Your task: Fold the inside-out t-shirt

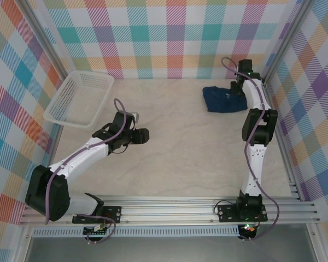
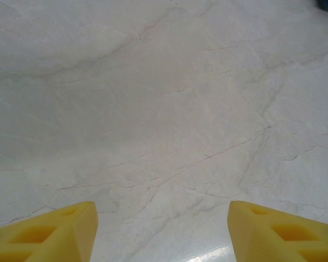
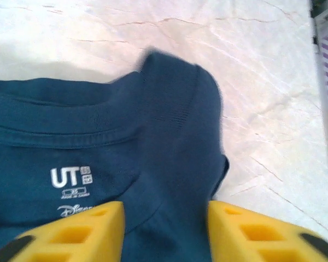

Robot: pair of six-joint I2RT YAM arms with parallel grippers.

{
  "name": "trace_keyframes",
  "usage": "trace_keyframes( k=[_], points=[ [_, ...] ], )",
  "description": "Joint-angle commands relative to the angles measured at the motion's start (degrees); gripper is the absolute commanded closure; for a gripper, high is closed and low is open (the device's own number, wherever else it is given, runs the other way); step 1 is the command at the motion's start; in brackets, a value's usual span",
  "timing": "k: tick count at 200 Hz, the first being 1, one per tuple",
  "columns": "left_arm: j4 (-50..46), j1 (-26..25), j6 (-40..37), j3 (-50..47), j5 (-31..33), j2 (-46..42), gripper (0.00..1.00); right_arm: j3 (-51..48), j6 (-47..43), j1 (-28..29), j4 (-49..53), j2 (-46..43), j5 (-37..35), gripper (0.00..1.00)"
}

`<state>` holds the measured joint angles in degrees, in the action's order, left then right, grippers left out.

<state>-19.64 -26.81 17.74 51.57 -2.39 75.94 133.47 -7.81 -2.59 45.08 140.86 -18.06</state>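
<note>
The inside-out t-shirt lies folded in a dark navy rectangle at the back right of the table. In the right wrist view its collar and printed neck label face up, and a fold of cloth runs up the middle. My right gripper hangs just over the shirt. Its yellow fingers stand apart on either side of the fold, open, with cloth between them but not pinched. My left gripper is open over bare table left of centre, far from the shirt.
A white mesh basket sits at the back left, tilted against the wall. The marble-look tabletop stretches between the two arms. Checked walls and a metal frame post stand close to the shirt on the right.
</note>
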Motion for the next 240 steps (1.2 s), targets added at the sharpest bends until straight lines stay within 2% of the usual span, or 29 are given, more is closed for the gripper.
trace_keyframes(
  k=[1, 21, 43, 59, 74, 90, 103, 115, 125, 142, 151, 167, 172, 188, 197, 210, 214, 219, 232, 240],
  points=[
    [-1.49, 0.44, -0.52, -1.20, 4.14, -2.50, 0.35, 0.24, 0.63, 1.40, 3.19, -3.68, -5.18, 0.47],
    [0.44, 0.53, 0.45, -3.01, 9.57, -4.72, 0.29, -11.20, 4.40, 3.45, -2.08, -13.33, -1.30, 0.44],
    [5.99, 0.79, 1.15, -6.93, 19.37, -8.39, 0.19, -33.57, 7.86, 6.97, -14.33, -28.86, 2.19, 0.38],
    [9.61, 1.47, 1.05, -10.17, 28.32, -10.84, 0.10, -49.36, 10.67, 9.78, -22.95, -39.66, 4.82, 0.22],
    [14.39, 2.18, 0.05, -13.37, 36.12, -12.35, 0.01, -62.14, 12.39, 12.36, -29.90, -48.39, 3.48, 0.11],
    [20.59, 3.36, -2.06, -16.86, 43.79, -12.29, 0.00, -73.21, 15.76, 13.41, -35.52, -55.40, 3.31, 0.01],
    [25.03, 5.63, -3.93, -18.76, 46.02, -10.52, 0.00, -80.85, 17.11, 13.40, -40.22, -59.32, -0.07, 0.00],
    [28.79, 8.13, -6.48, -19.23, 44.96, -7.33, 0.00, -86.45, 16.95, 13.27, -44.89, -61.37, -4.39, 0.00],
    [27.94, 9.51, -8.61, -17.95, 41.94, -5.75, 0.00, -90.81, 14.63, 13.22, -50.17, -62.46, -5.36, 0.00],
    [44.59, 9.90, -19.15, -23.83, 37.65, -3.18, 0.00, -99.16, 11.10, 13.15, -63.95, -62.37, -5.76, 0.00],
    [50.95, 10.89, -21.58, -26.11, 34.77, -1.74, 0.00, -102.02, 10.01, 12.93, -69.67, -61.11, -5.22, 0.00],
    [54.75, 15.03, -19.90, -26.70, 27.97, 2.64, 0.00, -103.41, 9.14, 12.36, -74.56, -57.90, -2.96, 0.00],
    [55.97, 16.01, -19.32, -26.65, 26.47, 4.41, 0.00, -102.38, 9.04, 12.35, -72.32, -57.43, -3.01, 0.00],
    [59.14, 17.75, -19.14, -26.09, 24.21, 6.92, 0.00, -102.37, 6.55, 12.04, -75.06, -56.63, -1.39, 0.00],
    [57.96, 19.30, -17.79, -25.17, 22.34, 8.43, 0.00, -104.60, 5.18, 11.79, -80.33, -56.59, -0.66, 0.00],
    [65.13, 20.49, -17.87, -26.64, 18.89, 12.80, 0.00, -108.26, 5.67, 10.48, -88.82, -55.74, 1.31, 0.00],
    [64.17, 20.64, -17.72, -27.01, 17.65, 12.29, 0.00, -109.47, 6.09, 9.93, -91.64, -55.33, 1.61, 0.00],
    [63.79, 21.04, -17.54, -27.21, 16.96, 11.76, 0.00, -109.72, 6.77, 9.40, -91.30, -55.70, 2.05, 0.00],
    [69.95, 21.35, -18.53, -28.69, 14.92, 14.49, 0.00, -110.40, 8.10, 7.77, -91.89, -55.95, 4.45, 0.00],
    [66.28, 21.44, -18.11, -27.99, 14.46, 13.37, 0.00, -110.34, 8.72, 6.78, -91.35, -55.76, 6.46, 0.00]
  ],
)
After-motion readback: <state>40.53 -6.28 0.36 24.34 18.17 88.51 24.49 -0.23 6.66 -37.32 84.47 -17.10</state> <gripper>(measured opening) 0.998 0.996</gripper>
